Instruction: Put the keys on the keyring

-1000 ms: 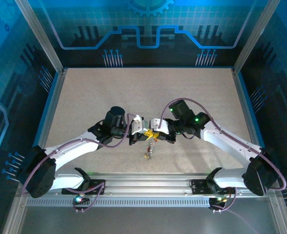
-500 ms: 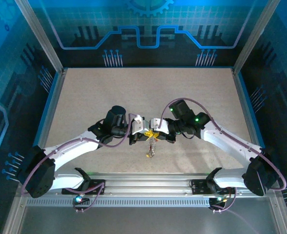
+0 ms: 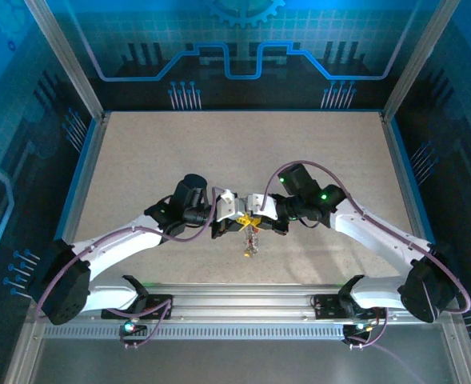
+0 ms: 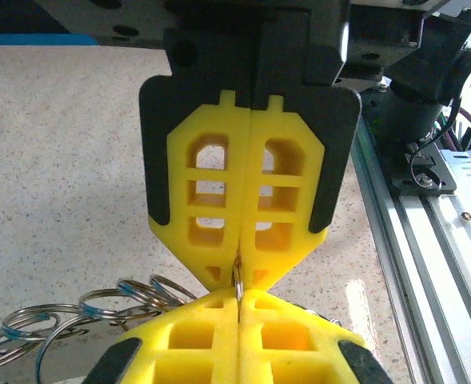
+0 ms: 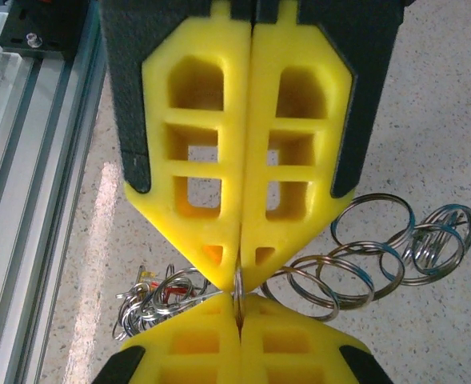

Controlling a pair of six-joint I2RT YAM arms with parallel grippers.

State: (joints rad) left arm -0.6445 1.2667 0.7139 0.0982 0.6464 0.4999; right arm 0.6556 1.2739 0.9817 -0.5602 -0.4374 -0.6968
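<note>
One thin silver metal keyring [image 5: 238, 282] is held edge-on at lower centre, between two yellow-padded claws that meet tip to tip. The left claw [image 4: 239, 308] and the right claw [image 5: 239, 314] are both clamped on it. A tangled bunch of small silver keys [image 5: 149, 300], too knotted to count, sits at lower left against the speckled beige counter [image 3: 219, 152]. At least five linked silver rings [image 5: 363, 256] trail to the right.

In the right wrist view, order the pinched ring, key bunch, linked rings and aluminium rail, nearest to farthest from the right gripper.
From the right gripper:
1. the pinched ring, between its fingertips.
2. the key bunch, lower left, and the linked rings, right: too close to call.
3. the aluminium rail, far left.
</note>
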